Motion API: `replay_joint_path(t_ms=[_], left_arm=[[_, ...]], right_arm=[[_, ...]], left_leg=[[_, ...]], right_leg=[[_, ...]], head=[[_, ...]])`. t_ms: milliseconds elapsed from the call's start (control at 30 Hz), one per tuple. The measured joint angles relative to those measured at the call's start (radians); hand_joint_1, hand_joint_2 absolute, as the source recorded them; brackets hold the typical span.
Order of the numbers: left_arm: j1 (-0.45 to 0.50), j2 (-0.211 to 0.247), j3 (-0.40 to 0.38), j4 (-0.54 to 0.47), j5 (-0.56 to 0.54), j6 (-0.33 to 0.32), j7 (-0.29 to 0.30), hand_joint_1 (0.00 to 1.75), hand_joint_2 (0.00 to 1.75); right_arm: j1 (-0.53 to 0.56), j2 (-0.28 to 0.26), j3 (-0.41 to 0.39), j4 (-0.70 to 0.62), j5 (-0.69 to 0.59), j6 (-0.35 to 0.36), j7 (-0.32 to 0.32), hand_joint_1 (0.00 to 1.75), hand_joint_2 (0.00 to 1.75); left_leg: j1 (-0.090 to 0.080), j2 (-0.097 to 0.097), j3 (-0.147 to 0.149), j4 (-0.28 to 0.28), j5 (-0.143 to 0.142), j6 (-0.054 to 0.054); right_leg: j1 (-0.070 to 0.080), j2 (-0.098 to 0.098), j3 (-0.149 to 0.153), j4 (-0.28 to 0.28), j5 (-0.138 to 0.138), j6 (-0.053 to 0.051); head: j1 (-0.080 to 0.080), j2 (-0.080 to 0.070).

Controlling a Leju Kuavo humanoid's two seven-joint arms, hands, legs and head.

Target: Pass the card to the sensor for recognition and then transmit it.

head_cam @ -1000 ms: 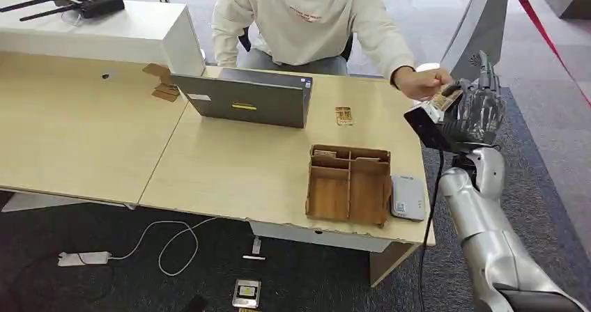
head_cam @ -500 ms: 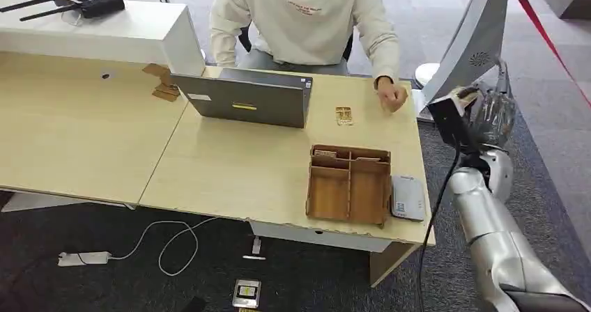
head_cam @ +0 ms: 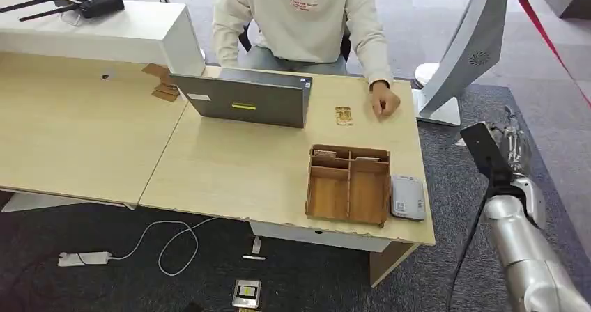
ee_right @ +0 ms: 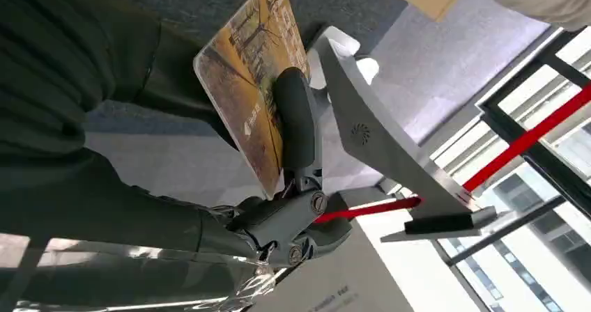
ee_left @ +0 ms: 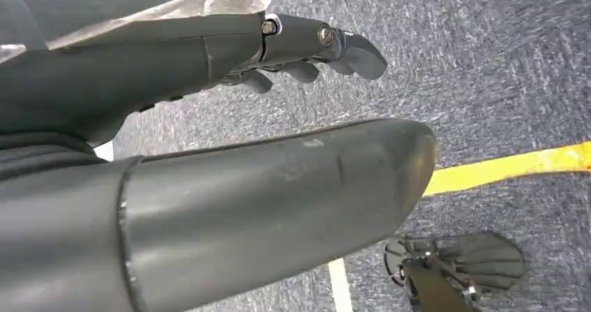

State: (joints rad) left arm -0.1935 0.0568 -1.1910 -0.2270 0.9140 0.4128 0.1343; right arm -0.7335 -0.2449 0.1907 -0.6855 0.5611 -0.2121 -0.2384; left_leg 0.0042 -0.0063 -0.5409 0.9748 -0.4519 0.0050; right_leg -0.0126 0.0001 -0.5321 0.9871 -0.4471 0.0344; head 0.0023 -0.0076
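Card (ee_right: pixel 251 96) position: pinched in the right hand (ee_right: pixel 279 186), with a dark finger (ee_right: pixel 296 127) pressed across its printed face, which shows a yellow and brown picture. In the head view the right hand (head_cam: pixel 516 148) is raised off the right end of the worktop (head_cam: pixel 230 166), above the grey carpet (head_cam: pixel 550 110) and well apart from the sensor. The sensor (head_cam: pixel 408 197), a flat grey reader, lies at the right front corner of the worktop, touching or just beside the right wall of a wooden compartment tray (head_cam: pixel 348 183). An open grey laptop (head_cam: pixel 244 99) stands further back, and a small printed card (head_cam: pixel 343 115) lies between it and the hand of a person (head_cam: pixel 383 103) in a cream sweatshirt seated behind the worktop; that hand rests on the surface. A silver pedestal stand (head_cam: pixel 467 47) rises behind the right hand, with a red strap (head_cam: pixel 550 40) running past it. The left hand (ee_left: pixel 230 138) hangs over grey carpet marked with a yellow line (ee_left: pixel 509 166); it holds nothing, with its fingers (ee_left: pixel 348 47) loosely extended and apart from the thumb. A white cable (head_cam: pixel 167 246) lies on the floor below the worktop.
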Motion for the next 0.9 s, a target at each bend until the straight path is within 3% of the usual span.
replay_joint_path(t_ms=[467, 900], left_arm=[[0.0, 0.0, 0.006, 0.0, 0.005, -0.003, 0.015, 0.0, 0.0], [0.0, 0.0, 0.012, 0.0, 0.018, -0.007, 0.027, 0.0, 0.0]], right_arm=[[0.073, -0.026, 0.025, 0.003, 0.027, 0.138, 0.066, 1.75, 1.75], [0.101, -0.03, 0.039, 0.013, 0.035, 0.174, 0.075, 1.75, 1.75]], left_leg=[[0.0, 0.0, 0.0, 0.0, 0.0, 0.0], [0.0, 0.0, 0.0, 0.0, 0.0, 0.0]], right_leg=[[0.0, 0.0, 0.0, 0.0, 0.0, 0.0], [0.0, 0.0, 0.0, 0.0, 0.0, 0.0]], head=[[0.0, 0.0], [0.0, 0.0]])
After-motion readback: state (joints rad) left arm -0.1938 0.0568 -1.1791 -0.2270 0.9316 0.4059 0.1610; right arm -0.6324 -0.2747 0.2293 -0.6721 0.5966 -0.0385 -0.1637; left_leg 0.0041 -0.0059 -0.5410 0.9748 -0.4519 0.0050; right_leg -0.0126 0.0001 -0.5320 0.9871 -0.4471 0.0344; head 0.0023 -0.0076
